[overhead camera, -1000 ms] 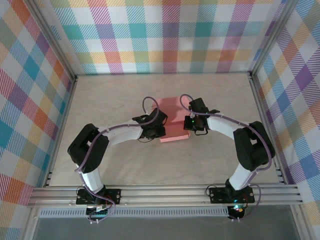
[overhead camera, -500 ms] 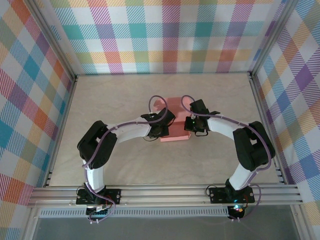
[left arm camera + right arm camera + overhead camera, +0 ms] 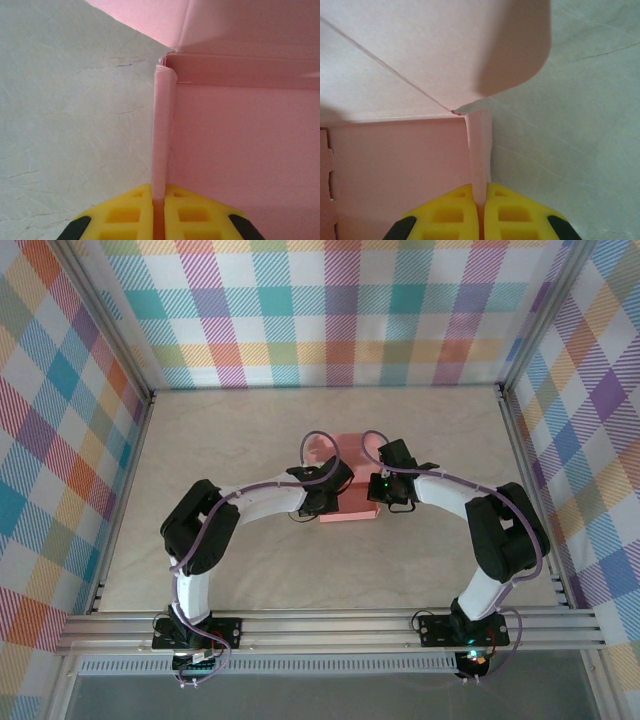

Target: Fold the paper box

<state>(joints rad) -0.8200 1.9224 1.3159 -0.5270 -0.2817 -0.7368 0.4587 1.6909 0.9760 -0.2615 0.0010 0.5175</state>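
Note:
The salmon-pink paper box (image 3: 352, 502) lies mid-table between both arms, part-formed with its side walls raised. My left gripper (image 3: 334, 483) is shut on the box's left wall (image 3: 163, 130), which stands upright between the yellow fingers (image 3: 125, 212). The box floor (image 3: 240, 150) spreads to the right of that wall. My right gripper (image 3: 381, 485) is shut on the right wall (image 3: 480, 150), pinched between its yellow fingers (image 3: 515, 215). A rounded lid flap (image 3: 470, 45) leans over the box's far end.
The beige table (image 3: 230, 440) has free room all around the box. Plaid walls and aluminium posts (image 3: 510, 400) close the table on three sides. A metal rail (image 3: 320, 625) runs along the near edge by the arm bases.
The left arm has shifted slightly to the right, its gripper closing a little more on the box's left wall. The box has narrowed slightly. The right arm has barely moved.

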